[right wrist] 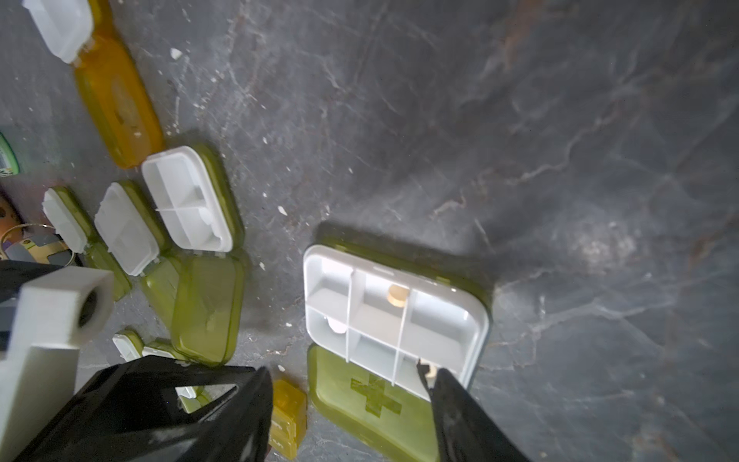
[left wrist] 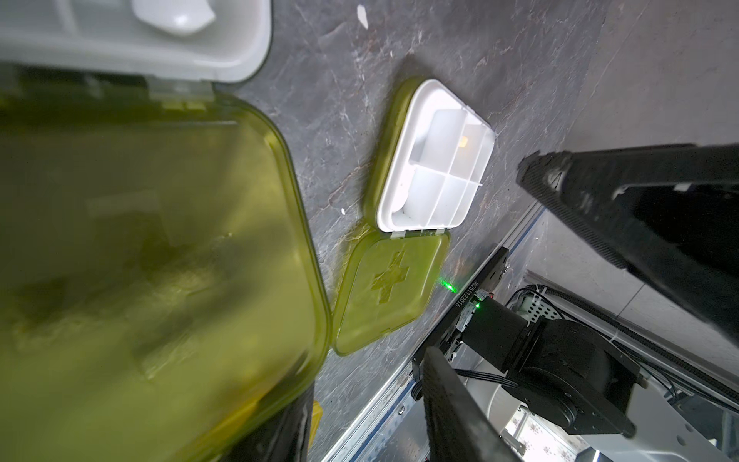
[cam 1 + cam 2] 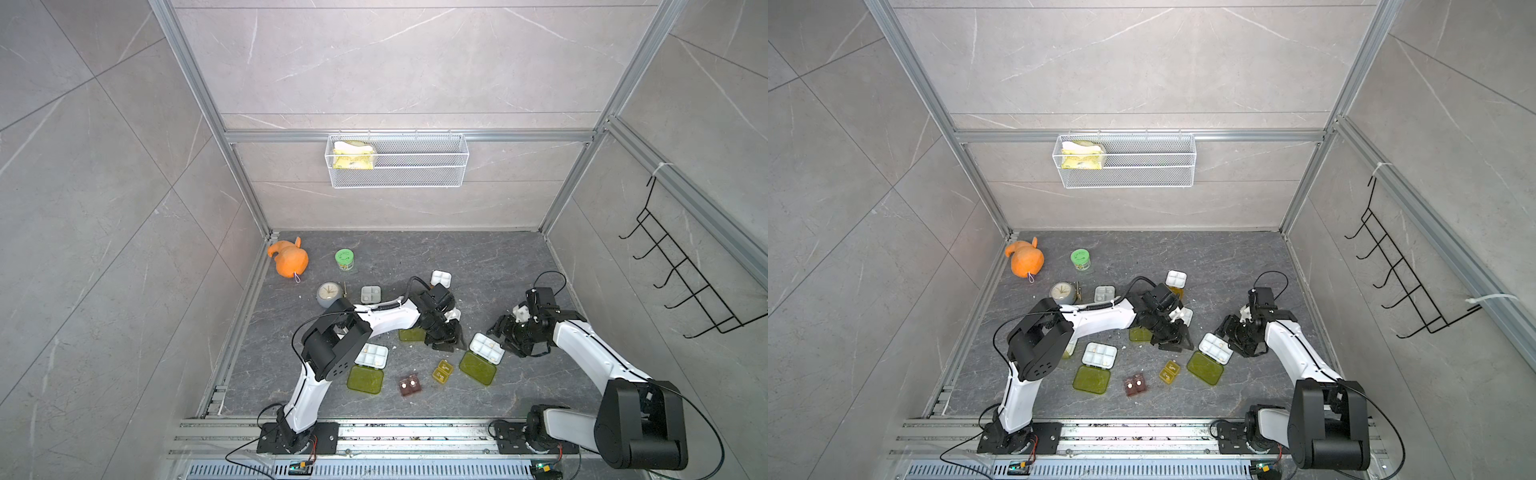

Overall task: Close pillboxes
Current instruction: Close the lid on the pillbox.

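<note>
Right wrist view. Item one: a palm-sized pillbox lying open on the dark marbled table (image 1: 560, 160). Its white divided plastic tray (image 1: 396, 316) holds a few pills, and its translucent yellow-green hinged lid (image 1: 360, 400), embossed with a cross, lies flat.

Right gripper (image 1: 344, 376): jaws spread, pinching nothing. One fingertip (image 1: 444, 384) sits at the tray's corner by the hinge. The other stands clear of the lid, near a tiny amber pillbox (image 1: 288, 416).

In both top views this box lies front-right on the table. Its long axis runs roughly front to back, with the tray far and the lid towards the arm bases. The right gripper is just beside the tray, on its right.

Item two: left gripper (image 2: 478, 260), jaws apart with nothing between them, over a second open pillbox (image 2: 160, 260) at table centre, close to item one.

Judgement: the right arm is nearer. The lid must swing up and away over its hinge, so a finger belongs under its near, free edge.
</note>
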### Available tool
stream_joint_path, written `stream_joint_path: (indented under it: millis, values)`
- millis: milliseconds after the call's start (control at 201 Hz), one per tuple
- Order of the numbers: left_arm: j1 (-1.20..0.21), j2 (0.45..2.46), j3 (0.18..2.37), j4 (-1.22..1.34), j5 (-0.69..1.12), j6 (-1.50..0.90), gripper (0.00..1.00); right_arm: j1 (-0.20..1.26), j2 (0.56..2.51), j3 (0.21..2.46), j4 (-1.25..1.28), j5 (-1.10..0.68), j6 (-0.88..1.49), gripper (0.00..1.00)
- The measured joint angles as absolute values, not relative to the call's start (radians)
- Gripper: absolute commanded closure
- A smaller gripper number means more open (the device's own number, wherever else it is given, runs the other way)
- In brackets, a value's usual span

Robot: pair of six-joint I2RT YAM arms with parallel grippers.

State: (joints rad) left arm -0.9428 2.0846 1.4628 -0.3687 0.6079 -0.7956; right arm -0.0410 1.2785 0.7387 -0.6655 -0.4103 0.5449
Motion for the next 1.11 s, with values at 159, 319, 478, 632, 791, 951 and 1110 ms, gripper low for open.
stream_joint_path:
  millis: [159, 319, 478, 632, 791, 951, 1110]
  values:
    - [-0.947, 2.082, 1.438, -0.357, 0.607, -0.806, 0.51, -0.042, 1.367, 0.797, -0.628, -0.424, 0.525, 0.35]
    - [-0.975, 2.082, 1.428, -0.356, 0.607, -0.817, 0.48, -0.046, 1.469, 0.85, -0.613, -0.432, 0.499, 0.35]
    - [-1.039, 2.082, 1.428, -0.354, 0.605, -0.827, 0.46, -0.062, 1.546, 0.903, -0.608, -0.435, 0.464, 0.35]
    - [-1.082, 2.082, 1.428, -0.354, 0.603, -0.838, 0.44, -0.084, 1.586, 0.916, -0.6, -0.443, 0.45, 0.35]
    - [-1.098, 2.078, 1.426, -0.353, 0.584, -0.854, 0.43, -0.091, 1.603, 0.915, -0.592, -0.458, 0.451, 0.35]
    - [-1.101, 2.073, 1.411, -0.34, 0.577, -0.875, 0.42, -0.091, 1.603, 0.903, -0.573, -0.472, 0.451, 0.35]
    - [-1.106, 2.073, 1.408, -0.323, 0.577, -0.895, 0.42, -0.092, 1.603, 0.867, -0.565, -0.477, 0.451, 0.35]
